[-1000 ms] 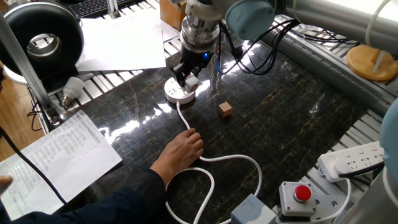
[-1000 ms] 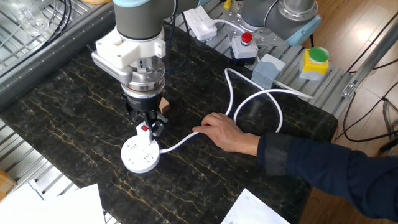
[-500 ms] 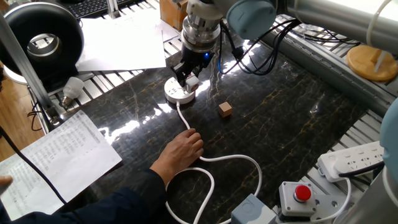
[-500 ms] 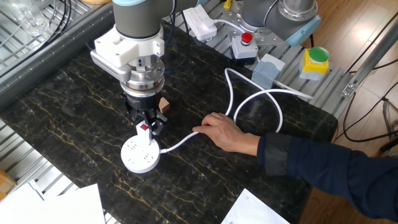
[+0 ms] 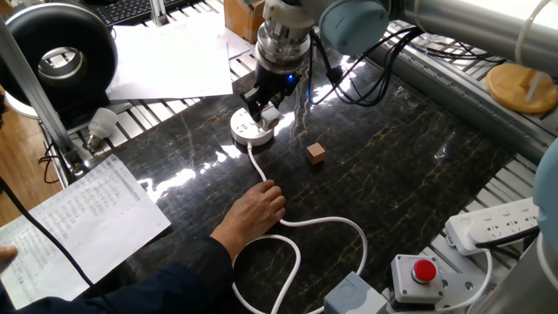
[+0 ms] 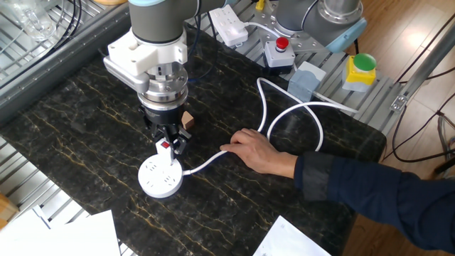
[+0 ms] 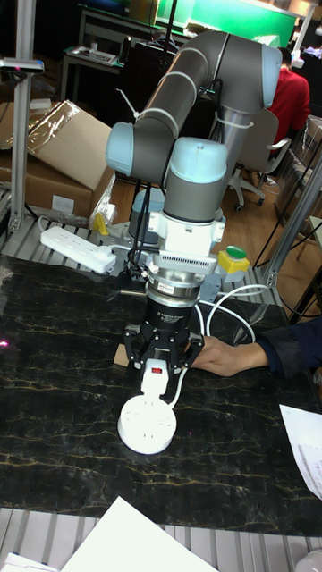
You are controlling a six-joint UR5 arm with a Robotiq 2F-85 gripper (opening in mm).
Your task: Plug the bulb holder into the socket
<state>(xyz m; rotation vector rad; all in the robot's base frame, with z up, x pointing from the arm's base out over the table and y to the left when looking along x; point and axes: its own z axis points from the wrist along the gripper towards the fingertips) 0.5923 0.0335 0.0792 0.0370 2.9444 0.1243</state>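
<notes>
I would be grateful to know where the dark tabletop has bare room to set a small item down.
Bare marble lies right of the small wooden cube, out to the white power strip, and left of the round white socket. It is crowded around the socket, where the gripper holds the white bulb holder, and around the person's hand pinning the cord.

Table looks like glossy dark marble, the socket and cord smooth white plastic, little cube wood.
</notes>
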